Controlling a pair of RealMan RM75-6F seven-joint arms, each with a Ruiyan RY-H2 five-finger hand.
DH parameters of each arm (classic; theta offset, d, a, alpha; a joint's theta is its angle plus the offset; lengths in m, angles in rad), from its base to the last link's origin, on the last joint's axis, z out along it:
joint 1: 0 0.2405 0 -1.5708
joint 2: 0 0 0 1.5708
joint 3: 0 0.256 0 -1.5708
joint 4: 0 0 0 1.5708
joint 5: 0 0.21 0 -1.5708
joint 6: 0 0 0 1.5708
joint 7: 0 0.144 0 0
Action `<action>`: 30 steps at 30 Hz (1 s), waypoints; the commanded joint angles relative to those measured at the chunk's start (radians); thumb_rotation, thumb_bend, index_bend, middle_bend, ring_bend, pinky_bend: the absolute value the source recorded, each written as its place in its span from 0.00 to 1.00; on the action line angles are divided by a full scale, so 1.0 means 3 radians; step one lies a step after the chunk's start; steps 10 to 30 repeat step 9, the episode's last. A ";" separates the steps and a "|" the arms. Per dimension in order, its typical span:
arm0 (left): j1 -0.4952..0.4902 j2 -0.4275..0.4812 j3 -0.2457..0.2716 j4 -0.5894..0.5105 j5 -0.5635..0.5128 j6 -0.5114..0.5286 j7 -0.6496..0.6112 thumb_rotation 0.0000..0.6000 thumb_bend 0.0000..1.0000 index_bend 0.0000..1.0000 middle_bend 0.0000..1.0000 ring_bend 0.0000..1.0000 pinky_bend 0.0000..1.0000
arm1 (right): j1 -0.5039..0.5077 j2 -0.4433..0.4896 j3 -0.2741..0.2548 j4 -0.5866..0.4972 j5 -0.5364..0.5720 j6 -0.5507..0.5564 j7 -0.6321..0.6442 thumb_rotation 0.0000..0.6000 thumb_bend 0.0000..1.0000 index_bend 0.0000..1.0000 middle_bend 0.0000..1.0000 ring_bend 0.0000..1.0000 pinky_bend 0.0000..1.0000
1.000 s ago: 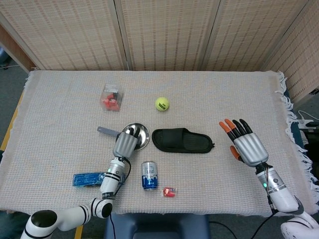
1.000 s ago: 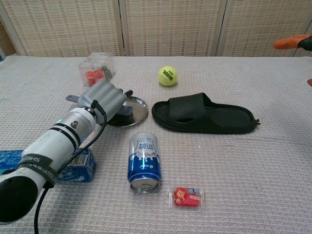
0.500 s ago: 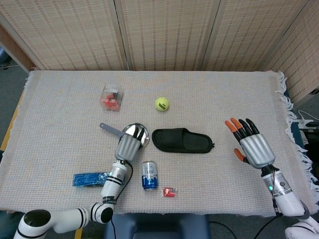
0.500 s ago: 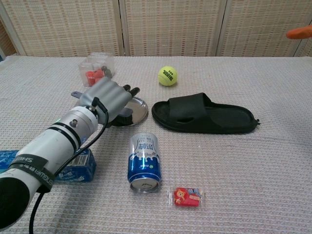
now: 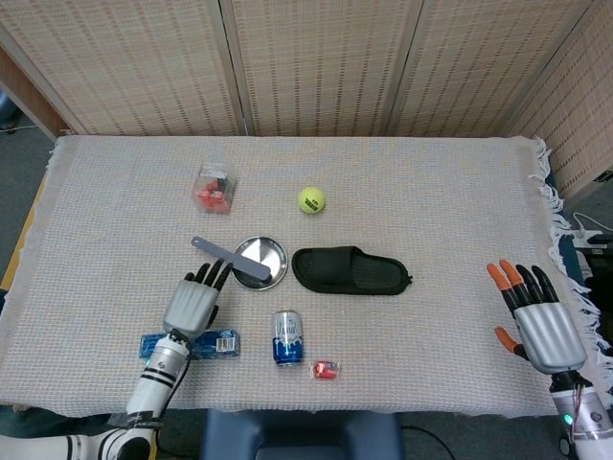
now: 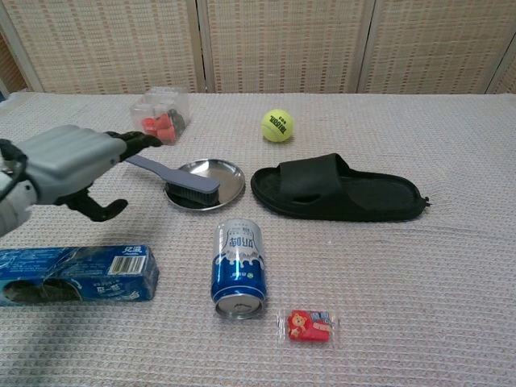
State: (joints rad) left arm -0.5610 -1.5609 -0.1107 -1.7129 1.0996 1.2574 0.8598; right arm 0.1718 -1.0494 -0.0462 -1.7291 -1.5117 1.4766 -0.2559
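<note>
The left hand [image 5: 194, 302], fingers spread and holding nothing, has drawn back from the brush [image 5: 231, 260] now resting across the metal dish [image 5: 273, 256], while the right hand [image 5: 537, 321], also empty, has retreated toward the table edge, so the placement looks complete

Cloth-covered table [image 5: 431, 182]: slipper [image 5: 351, 271], can [image 5: 286, 337], ball [image 5: 311, 199].

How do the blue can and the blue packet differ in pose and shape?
The blue can is a cylinder, and the head view shows it lying on its side; the blue packet is a long, flat box lying on its side. The can lies apart from both hands, while the packet lies just below the open left hand. The can is metal; the packet looks wrapped in glossy film. Both are blue with white print.
</note>
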 commanded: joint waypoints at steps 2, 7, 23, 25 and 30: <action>0.1212 0.1158 0.0832 0.0062 0.1144 0.0872 -0.2545 1.00 0.40 0.00 0.01 0.00 0.14 | -0.0378 -0.0044 -0.0172 0.0268 -0.0218 0.0450 0.0250 1.00 0.16 0.00 0.00 0.00 0.00; 0.1463 0.1239 0.0880 0.0422 0.1417 0.1221 -0.3020 1.00 0.35 0.00 0.00 0.00 0.14 | -0.0448 -0.0218 -0.0131 0.0549 -0.0407 0.0617 0.0326 1.00 0.16 0.00 0.00 0.00 0.00; 0.1511 0.1221 0.0843 0.0484 0.1514 0.1345 -0.2935 1.00 0.35 0.00 0.00 0.00 0.13 | -0.0461 -0.0250 -0.0147 0.0562 -0.0437 0.0583 0.0301 1.00 0.16 0.00 0.00 0.00 0.00; 0.1511 0.1221 0.0843 0.0484 0.1514 0.1345 -0.2935 1.00 0.35 0.00 0.00 0.00 0.13 | -0.0461 -0.0250 -0.0147 0.0562 -0.0437 0.0583 0.0301 1.00 0.16 0.00 0.00 0.00 0.00; 0.1511 0.1221 0.0843 0.0484 0.1514 0.1345 -0.2935 1.00 0.35 0.00 0.00 0.00 0.13 | -0.0461 -0.0250 -0.0147 0.0562 -0.0437 0.0583 0.0301 1.00 0.16 0.00 0.00 0.00 0.00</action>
